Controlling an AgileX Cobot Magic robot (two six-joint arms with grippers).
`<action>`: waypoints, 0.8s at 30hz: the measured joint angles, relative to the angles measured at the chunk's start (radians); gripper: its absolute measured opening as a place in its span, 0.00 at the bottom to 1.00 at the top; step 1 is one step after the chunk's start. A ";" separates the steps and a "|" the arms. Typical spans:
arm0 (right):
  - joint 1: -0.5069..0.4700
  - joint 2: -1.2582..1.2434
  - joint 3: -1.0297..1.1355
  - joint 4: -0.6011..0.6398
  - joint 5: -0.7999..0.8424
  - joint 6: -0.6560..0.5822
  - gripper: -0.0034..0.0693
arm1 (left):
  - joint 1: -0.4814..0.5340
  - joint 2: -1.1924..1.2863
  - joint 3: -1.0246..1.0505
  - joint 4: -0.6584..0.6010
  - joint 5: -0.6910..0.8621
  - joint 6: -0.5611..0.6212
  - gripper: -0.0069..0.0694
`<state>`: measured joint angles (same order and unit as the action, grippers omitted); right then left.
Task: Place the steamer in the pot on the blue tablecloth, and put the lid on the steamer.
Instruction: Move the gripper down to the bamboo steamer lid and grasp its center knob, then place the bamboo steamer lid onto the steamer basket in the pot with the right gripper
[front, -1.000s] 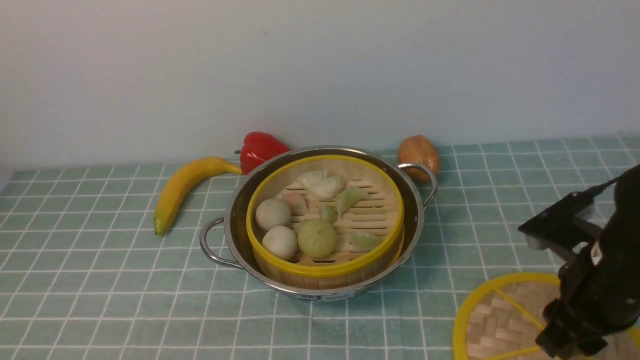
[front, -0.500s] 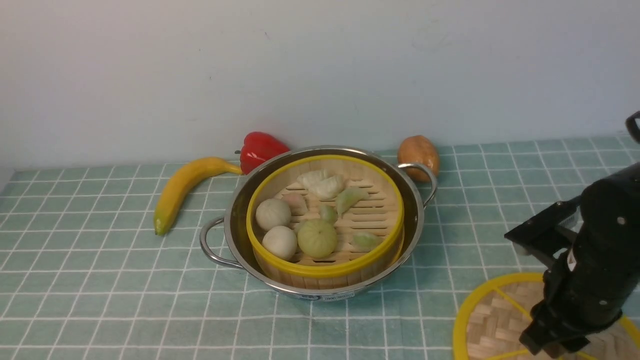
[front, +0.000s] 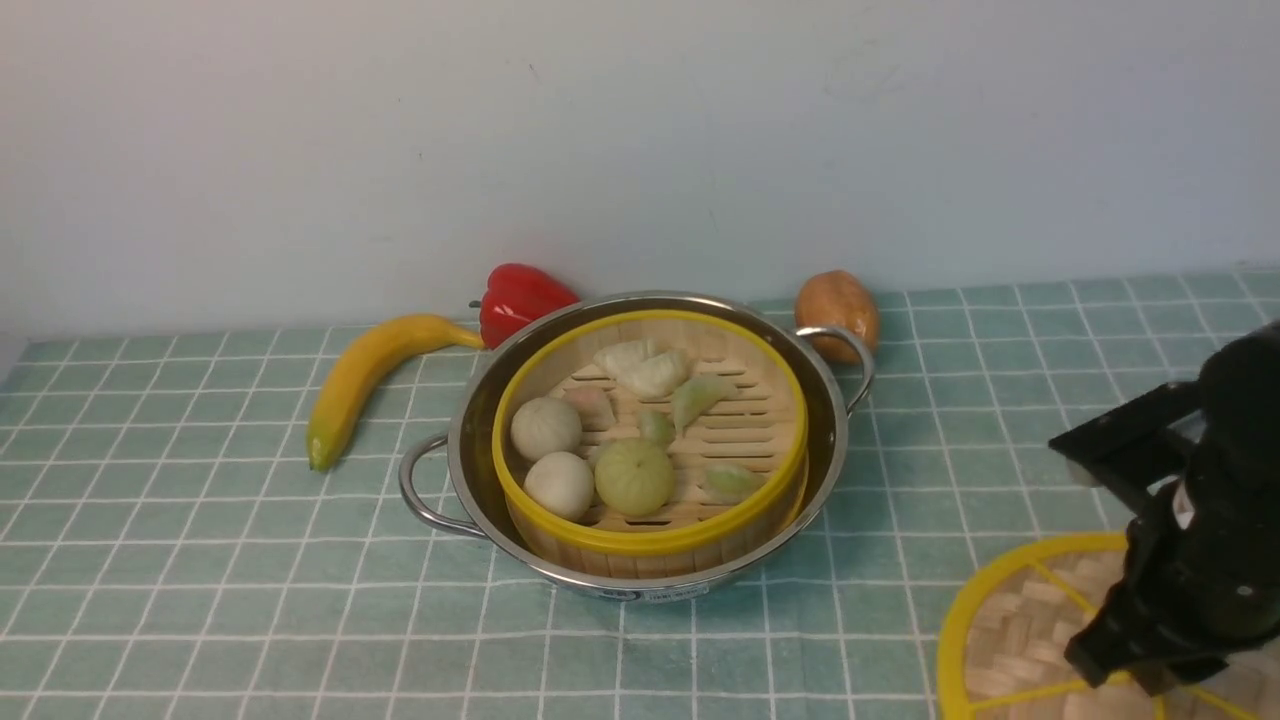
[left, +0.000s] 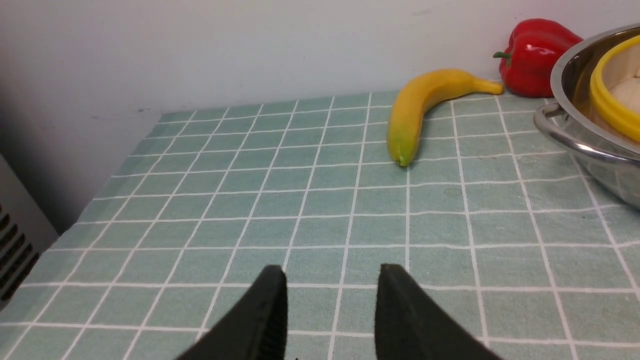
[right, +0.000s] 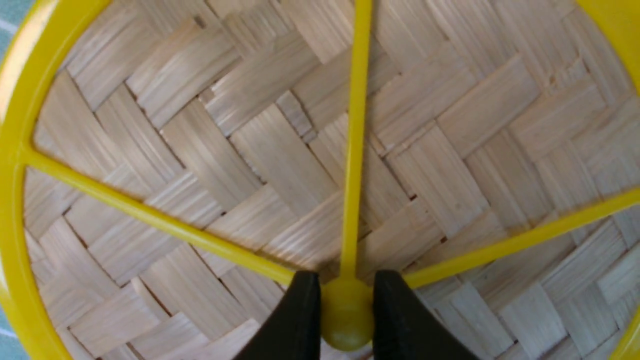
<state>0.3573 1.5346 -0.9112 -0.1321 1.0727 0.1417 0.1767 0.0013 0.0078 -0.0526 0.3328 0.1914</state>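
Now: right gripper (right: 346, 300) clamped on lid (right: 280, 165) knob. Next: lift level, carry to its left onto steamer (front: 650, 545) in pot (front: 836, 440).

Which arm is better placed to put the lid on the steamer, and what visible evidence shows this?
Right. The right gripper clasps the lid's knob. The left gripper hangs open over tablecloth, on the pot's far side from the lid.

Shiny steel pot (front: 468, 455), woven bamboo lid (right: 260, 150), matt blue tablecloth (front: 200, 560).
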 joint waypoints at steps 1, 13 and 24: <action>0.000 -0.022 -0.010 -0.021 0.012 0.018 0.25 | 0.000 0.000 0.000 0.000 0.000 -0.001 0.41; 0.000 -0.085 -0.401 0.144 0.058 -0.156 0.25 | 0.000 0.000 0.000 0.002 0.000 -0.001 0.41; 0.061 0.204 -0.774 0.352 0.046 -0.465 0.25 | 0.000 0.000 0.000 0.003 0.000 -0.001 0.41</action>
<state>0.4185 1.7387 -1.6849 0.2197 1.1188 -0.3235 0.1767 0.0013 0.0078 -0.0497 0.3328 0.1905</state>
